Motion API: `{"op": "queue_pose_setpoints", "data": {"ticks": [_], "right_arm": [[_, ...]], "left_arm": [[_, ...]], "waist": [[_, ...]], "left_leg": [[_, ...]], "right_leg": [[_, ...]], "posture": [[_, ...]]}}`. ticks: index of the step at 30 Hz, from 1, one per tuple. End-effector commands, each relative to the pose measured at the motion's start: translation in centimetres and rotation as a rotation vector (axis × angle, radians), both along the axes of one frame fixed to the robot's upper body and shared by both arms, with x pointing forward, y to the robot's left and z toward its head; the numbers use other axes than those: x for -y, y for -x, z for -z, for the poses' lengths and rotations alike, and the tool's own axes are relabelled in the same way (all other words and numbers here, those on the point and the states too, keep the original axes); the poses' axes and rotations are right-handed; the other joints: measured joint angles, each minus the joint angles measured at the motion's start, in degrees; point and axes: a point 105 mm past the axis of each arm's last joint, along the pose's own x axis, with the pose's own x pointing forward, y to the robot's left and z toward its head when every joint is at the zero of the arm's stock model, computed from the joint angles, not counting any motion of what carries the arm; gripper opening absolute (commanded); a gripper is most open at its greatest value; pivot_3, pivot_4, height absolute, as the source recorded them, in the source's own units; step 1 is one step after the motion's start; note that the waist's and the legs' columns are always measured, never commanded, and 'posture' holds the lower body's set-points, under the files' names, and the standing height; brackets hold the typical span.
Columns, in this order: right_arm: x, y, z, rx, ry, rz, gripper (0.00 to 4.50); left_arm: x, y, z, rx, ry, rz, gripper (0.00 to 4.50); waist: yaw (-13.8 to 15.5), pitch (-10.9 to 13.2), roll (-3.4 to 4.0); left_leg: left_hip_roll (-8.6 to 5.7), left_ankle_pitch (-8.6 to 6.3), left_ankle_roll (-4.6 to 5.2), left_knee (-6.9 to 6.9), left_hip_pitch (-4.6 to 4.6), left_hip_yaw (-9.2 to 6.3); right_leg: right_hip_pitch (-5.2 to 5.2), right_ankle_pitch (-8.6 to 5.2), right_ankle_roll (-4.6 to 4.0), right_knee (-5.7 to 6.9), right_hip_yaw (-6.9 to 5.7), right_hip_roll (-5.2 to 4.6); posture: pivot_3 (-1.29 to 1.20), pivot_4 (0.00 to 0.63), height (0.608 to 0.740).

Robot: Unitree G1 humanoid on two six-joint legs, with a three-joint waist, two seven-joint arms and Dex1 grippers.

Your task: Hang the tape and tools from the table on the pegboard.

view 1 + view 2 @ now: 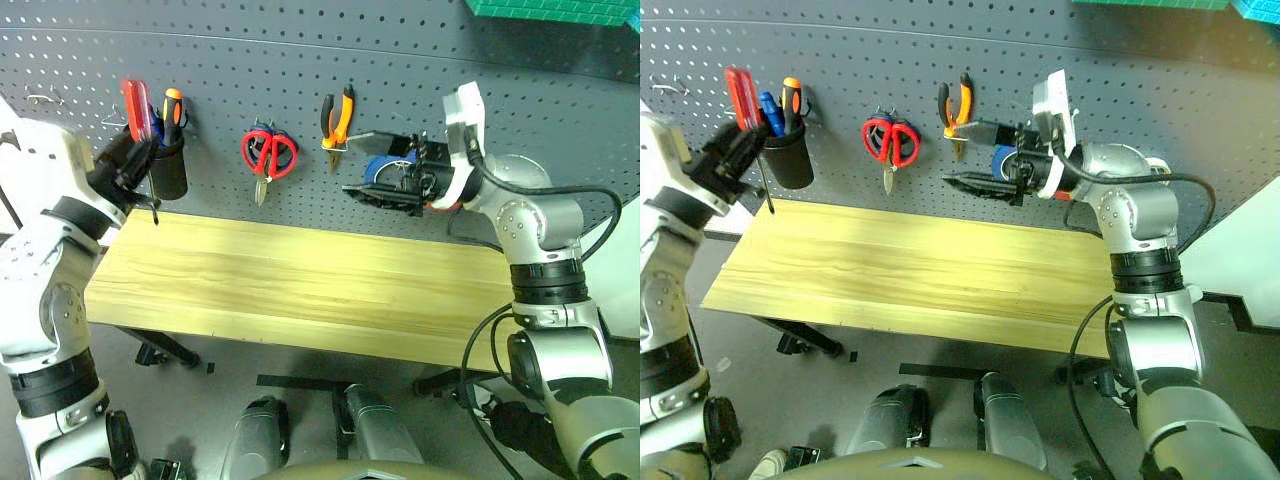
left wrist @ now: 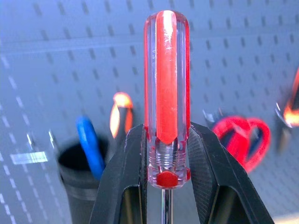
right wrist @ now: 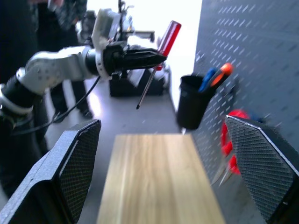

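Pinching red-handled screwdriver, left gripper; right gripper spread wide, empty.

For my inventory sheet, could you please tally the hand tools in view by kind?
Screwdrivers: 3 (red clear-handled one in left gripper; blue-handled and orange-handled in black cup)
Scissors: 2 (red-handled pair; dark-blue-handled pair behind it)
Pliers: 1 (orange-and-black-handled pair)
Total: 6

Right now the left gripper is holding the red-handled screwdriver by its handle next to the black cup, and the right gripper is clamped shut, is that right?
Not quite. The left gripper does hold the red-handled screwdriver beside the black cup, but the right gripper is wide open, with nothing between its fingers, as the right wrist view shows.
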Motion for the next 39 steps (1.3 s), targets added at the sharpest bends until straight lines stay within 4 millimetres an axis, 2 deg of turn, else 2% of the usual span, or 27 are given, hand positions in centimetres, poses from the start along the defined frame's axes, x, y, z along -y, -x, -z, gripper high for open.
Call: {"op": "queue_pose_setpoints", "data": {"ticks": [1, 5, 15, 21, 24, 28, 33, 37, 39], "right_arm": [[-0.2, -0.4, -1.5, 0.052, -0.044, 0.030, 4.50], [-0.4, -1.2, -1.4, 0.051, -0.048, 0.065, 4.50], [-1.0, -0.8, -1.8, 0.067, -0.068, 0.041, 4.50], [-0.9, -0.8, -1.6, 0.065, -0.065, 0.051, 4.50], [-0.9, -0.7, -1.4, 0.065, -0.056, 0.056, 4.50], [-0.9, -0.5, -0.9, 0.069, -0.034, 0.063, 4.50], [-0.7, -0.4, -0.7, 0.068, -0.024, 0.073, 4.50], [-0.6, -0.3, -0.3, 0.063, -0.015, 0.073, 4.50], [-0.7, -0.3, -0.3, 0.060, -0.014, 0.072, 4.50]], "left_arm": [[0.4, -0.2, -2.7, 0.112, -0.039, 0.018, 0.85], [0.5, -1.3, -4.4, 0.164, -0.045, 0.025, 0.85], [-0.5, -3.8, -7.6, 0.269, -0.076, -0.003, 0.85], [-2.4, -6.0, -9.0, 0.320, -0.074, -0.084, 0.85], [-3.0, -7.1, -8.3, 0.300, -0.070, -0.108, 0.85], [-3.3, -8.3, -6.0, 0.245, -0.066, -0.118, 0.85], [-3.6, -8.9, -3.5, 0.194, -0.058, -0.127, 0.85], [-3.8, -8.9, -2.4, 0.174, -0.044, -0.124, 0.85], [-3.9, -8.9, -2.0, 0.170, -0.039, -0.123, 1.58]], "waist": [[0.11, -0.02, 0.01], [0.19, -0.03, 0.01], [0.14, -0.04, 0.02], [0.16, -0.05, 0.01], [0.13, -0.05, 0.02], [0.09, -0.06, 0.02], [0.10, -0.05, 0.02], [0.01, -0.05, 0.02], [0.02, -0.05, 0.02]], "left_leg": [[0.04, 0.00, 0.00, 0.00, 0.00, 0.02], [0.03, 0.00, 0.00, 0.00, -0.06, 0.09], [0.03, 0.01, -0.01, 0.00, -0.07, 0.13], [0.00, 0.01, -0.01, 0.01, -0.08, 0.15], [0.00, 0.01, 0.00, 0.01, -0.07, 0.17], [0.00, 0.01, 0.00, 0.01, -0.07, 0.19], [0.00, 0.01, 0.00, 0.03, -0.14, 0.18], [0.00, 0.01, 0.00, 0.03, -0.12, 0.18], [0.01, 0.01, 0.00, 0.03, -0.11, 0.18]], "right_leg": [[0.00, 0.00, 0.00, 0.00, 0.00, 0.01], [-0.03, 0.00, -0.01, 0.00, -0.03, 0.00], [-0.05, 0.01, 0.00, 0.02, -0.03, -0.01], [-0.06, 0.01, 0.00, 0.04, -0.04, -0.01], [-0.06, 0.01, 0.00, 0.05, -0.04, -0.01], [-0.07, 0.01, 0.00, 0.07, -0.04, -0.01], [-0.12, 0.01, 0.00, 0.07, -0.05, -0.02], [-0.12, 0.01, 0.00, 0.09, -0.04, -0.02], [-0.12, 0.01, 0.00, 0.11, -0.04, -0.02]], "posture": [[0.01, 0.081, 0.734], [0.00, 0.080, 0.734], [0.00, 0.080, 0.734], [-0.01, 0.085, 0.734], [-0.01, 0.087, 0.734], [-0.03, 0.092, 0.734], [-0.03, 0.099, 0.734], [-0.02, 0.102, 0.734], [-0.02, 0.102, 0.734]]}}
